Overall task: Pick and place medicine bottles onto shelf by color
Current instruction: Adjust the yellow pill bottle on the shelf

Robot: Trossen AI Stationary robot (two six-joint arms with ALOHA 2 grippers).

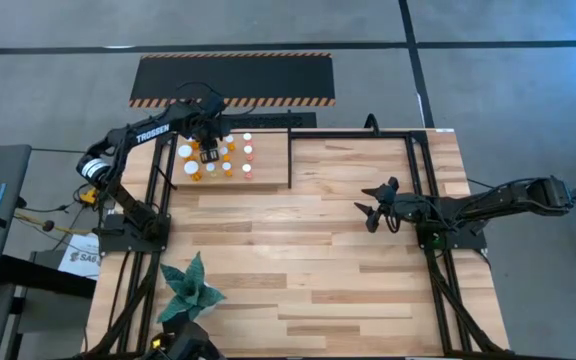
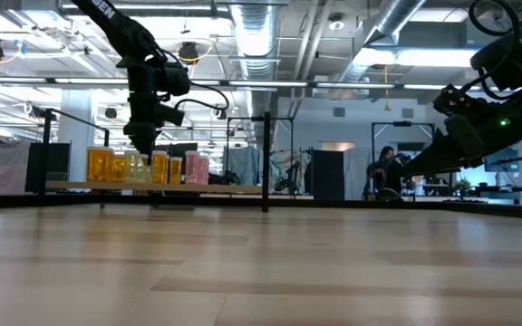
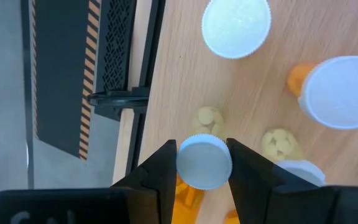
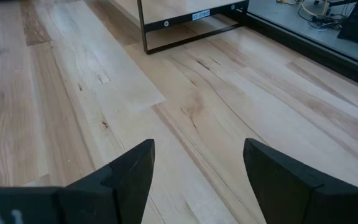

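— Over the shelf (image 1: 268, 172) at the desk's (image 1: 308, 260) far left corner, what is the left gripper (image 1: 208, 150) doing?

— It hangs above the cluster of medicine bottles (image 1: 218, 158), its fingers (image 3: 157, 177) closed on one bottle (image 3: 204, 163). From the left wrist view, both fingers press against the sides of that bottle's white cap, with a pale yellow body showing behind it.

— Where do the other bottles stand?

— On the shelf's wooden board, packed close together. From above they read as white caps with orange, pale yellow and pink bodies. From the low view they stand in a row (image 2: 143, 167), yellow-orange ones to one side and pinkish ones at the other end, with the left gripper (image 2: 141, 136) coming down among them.

— And beside the held bottle?

— Two larger white caps (image 3: 236, 26) stand near it on the board. A black panel with striped edges (image 1: 233, 78) lies beyond the shelf.

— The right gripper (image 1: 373, 212)?

— It sits well apart from the shelf, above bare desk near the right side, fingers (image 4: 126, 171) spread wide and holding nothing.

— Anything else on the desk?

— A green plant (image 1: 190, 288) near the front left edge.
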